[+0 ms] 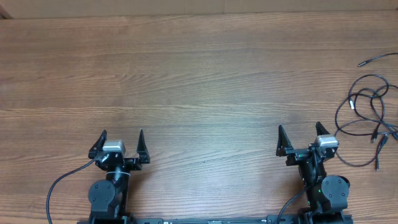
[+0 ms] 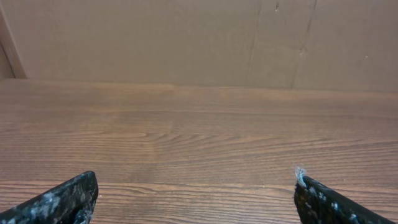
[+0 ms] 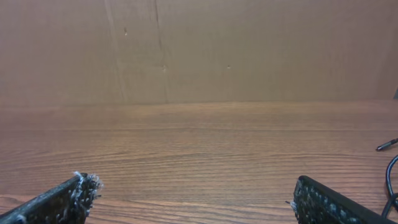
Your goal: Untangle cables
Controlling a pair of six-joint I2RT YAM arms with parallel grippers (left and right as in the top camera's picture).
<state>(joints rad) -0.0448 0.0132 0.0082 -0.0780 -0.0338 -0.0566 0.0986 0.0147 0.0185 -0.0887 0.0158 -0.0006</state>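
The cables [image 1: 370, 112] are thin black cords in loose tangled loops at the right edge of the wooden table, with a loose plug end [image 1: 367, 61] farther back. A bit of cord [image 3: 390, 177] and a plug end [image 3: 385, 145] show at the right edge of the right wrist view. My right gripper [image 1: 300, 134] is open and empty, to the left of the cables and apart from them; its fingers [image 3: 193, 196] frame bare wood. My left gripper [image 1: 122, 138] is open and empty at the front left, far from the cables; it also shows in the left wrist view [image 2: 196, 196].
The wooden table [image 1: 186, 81] spans the whole view. A brown cardboard wall [image 2: 199, 37] stands along its far edge. Thicker black arm wires [image 1: 62, 186] run by each arm base at the front edge.
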